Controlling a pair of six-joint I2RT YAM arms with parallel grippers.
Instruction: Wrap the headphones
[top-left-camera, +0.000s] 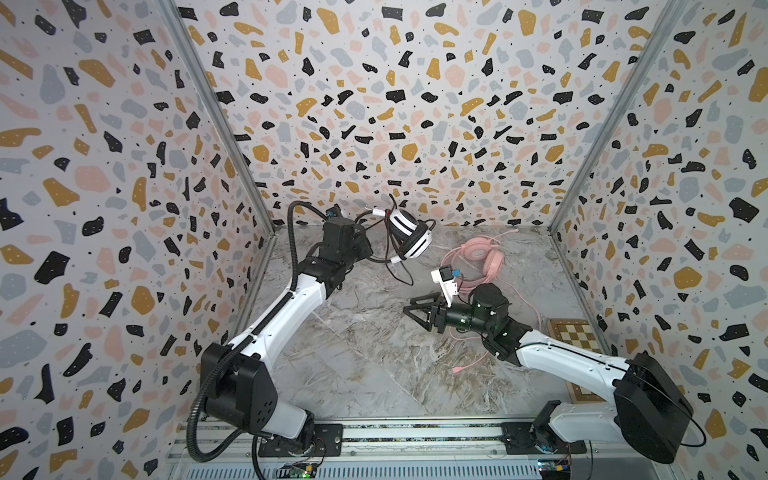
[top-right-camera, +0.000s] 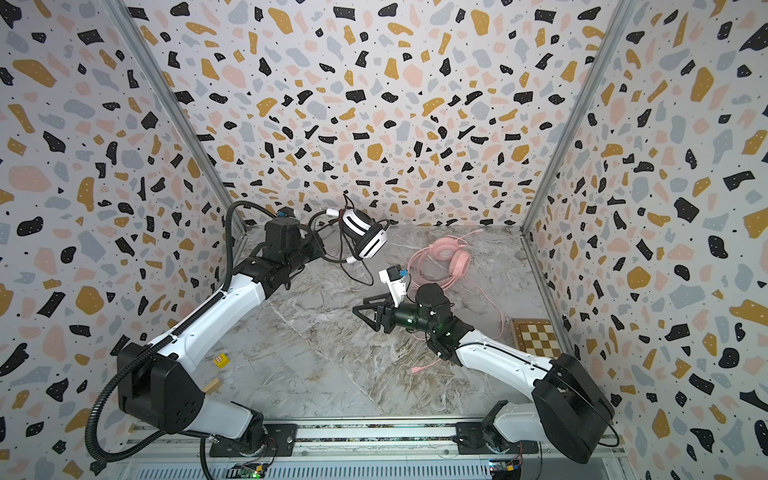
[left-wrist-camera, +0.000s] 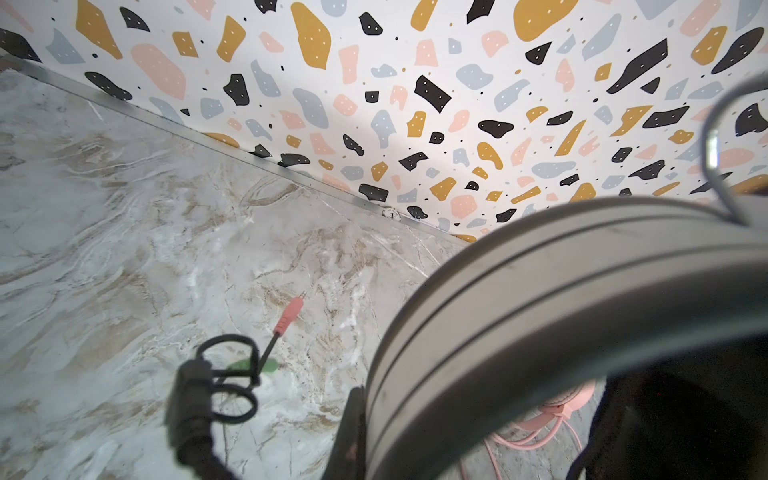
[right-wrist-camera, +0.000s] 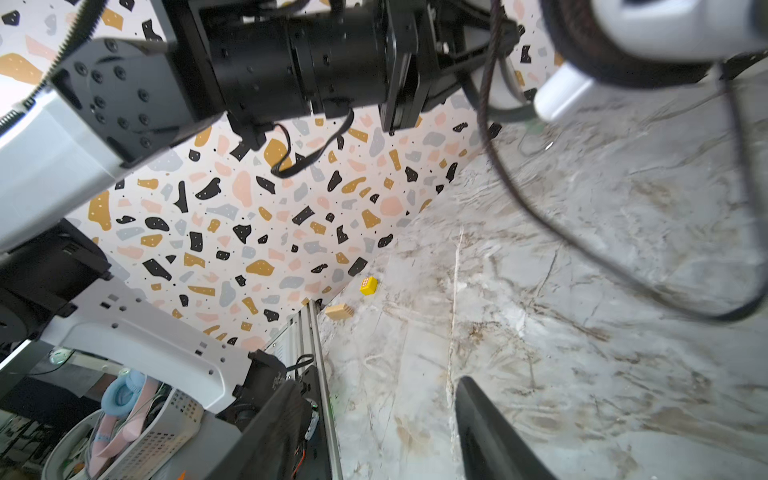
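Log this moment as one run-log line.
left gripper: shut on white headset, held off table | black cable: dangling | right gripper: open, empty | pink headset: on table

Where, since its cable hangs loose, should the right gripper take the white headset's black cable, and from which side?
Probably the lowest bend of the black cable, approached from the front: it hangs slack below the raised white headset, with no other strand around it, and the open right gripper sits just in front.

Bright, even light — soft shadows; wrist-view foreground blurred, edges warped.
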